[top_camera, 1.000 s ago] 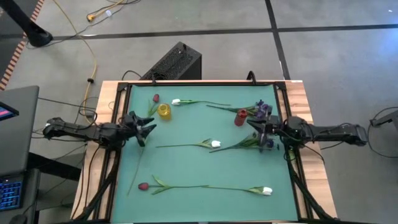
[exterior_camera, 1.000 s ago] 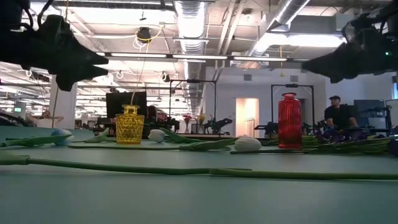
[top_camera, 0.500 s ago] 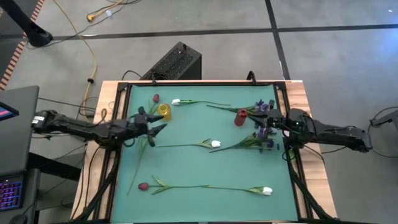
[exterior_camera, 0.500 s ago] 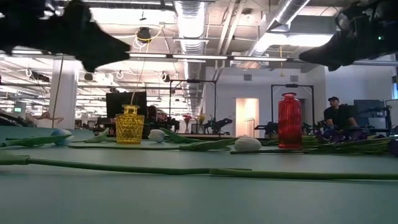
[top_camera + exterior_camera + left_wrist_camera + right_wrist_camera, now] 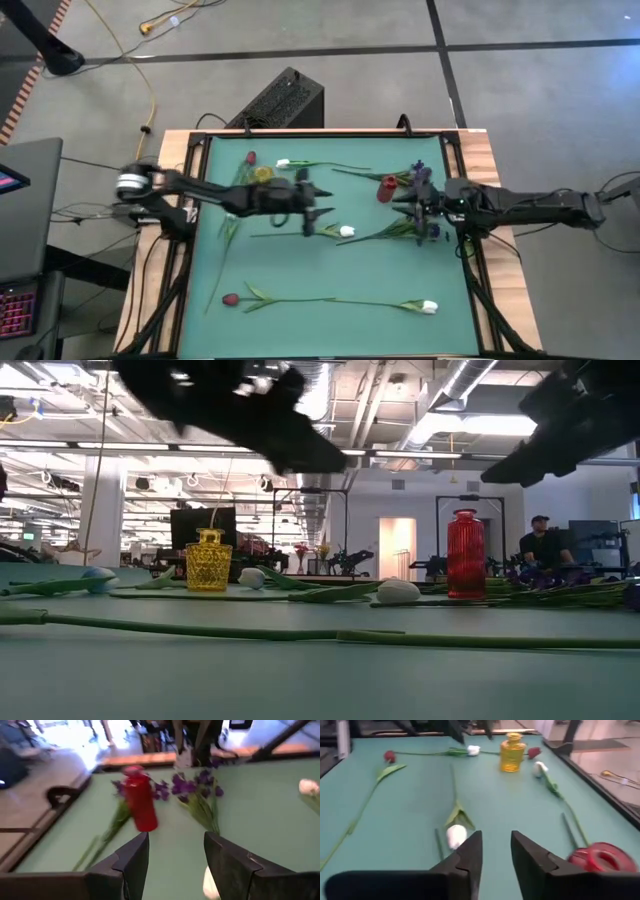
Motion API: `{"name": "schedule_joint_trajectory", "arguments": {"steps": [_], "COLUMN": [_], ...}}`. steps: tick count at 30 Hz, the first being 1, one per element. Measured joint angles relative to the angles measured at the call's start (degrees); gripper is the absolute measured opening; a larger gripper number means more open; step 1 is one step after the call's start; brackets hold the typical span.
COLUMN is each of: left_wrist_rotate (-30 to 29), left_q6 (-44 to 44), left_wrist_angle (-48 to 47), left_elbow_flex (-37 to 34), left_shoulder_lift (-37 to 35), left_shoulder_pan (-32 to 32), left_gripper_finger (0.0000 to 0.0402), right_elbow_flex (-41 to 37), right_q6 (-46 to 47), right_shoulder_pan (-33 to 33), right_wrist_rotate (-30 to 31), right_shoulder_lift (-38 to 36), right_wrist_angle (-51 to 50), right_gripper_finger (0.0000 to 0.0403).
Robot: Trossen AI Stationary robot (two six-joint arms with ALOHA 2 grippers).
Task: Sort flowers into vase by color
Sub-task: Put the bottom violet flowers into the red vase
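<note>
Left gripper: reaching over mid-table, above the white tulip in the centre; fingers parted to a moderate gap, nothing between them – the wrist view shows mat and a white tulip bloom in the gap.
Right gripper: at the right side of the mat, just beside the red vase and over the purple spray; fingers a narrow gap apart, holding nothing.
Flowers: four white tulips and two dark red tulips lie flat on the green mat, none in a vase. One dark red tulip and a white tulip lie along the near edge; another white tulip lies beside the yellow vase.
Step in hand (judged): left arm approaching the central white tulip for pickup.
Technique: grasp the stem, not the bloom – close behind the head, so the long stem hangs manageably. Align the fingers across the stem before descending.
Caution: thin stems lie flat on the mat; descend fully before closing, or the fingers will likely miss.
Clearance: keep both arms well apart near the red vase.
</note>
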Motion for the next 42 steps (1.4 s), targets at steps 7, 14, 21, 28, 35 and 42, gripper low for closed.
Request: {"name": "schedule_joint_trajectory", "arguments": {"steps": [7,14,21,28,35,42], "left_wrist_rotate": [6.01,9.15,9.24,5.02,4.53,4.04], "left_q6": [1.71,-0.04,-3.75,-6.75,-7.3,-5.45], "left_wrist_angle": [-9.88,-24.63,-32.42,-39.64,-45.33,-45.83], "left_elbow_flex": [21.35,40.2,52.05,55.0,55.11,54.48], "left_shoulder_lift": [17.22,30.46,40.32,43.17,43.06,42.9], "left_shoulder_pan": [-0.02,-0.75,-2.79,-3.81,-3.81,-4.4], "left_gripper_finger": [0.018,0.018,0.018,0.018,0.018,0.0132], "right_elbow_flex": [0.01,0.03,0.05,0.05,0.05,0.05], "right_q6": [-0.05,-0.24,-0.37,-0.19,0.24,0.27], "right_shoulder_pan": [5.39,10.09,12.71,14.93,15.14,15.12], "right_wrist_rotate": [0.03,0.08,0.12,0.21,0.93,3.33], "right_shoulder_lift": [0.11,0.11,0.11,0.11,0.11,0.11], "right_wrist_angle": [-0.95,-1.17,-3.6,-3.93,-3.81,-3.8], "right_gripper_finger": [0.0196,0.0214,0.0211,0.0211,0.0211,0.0211]}}
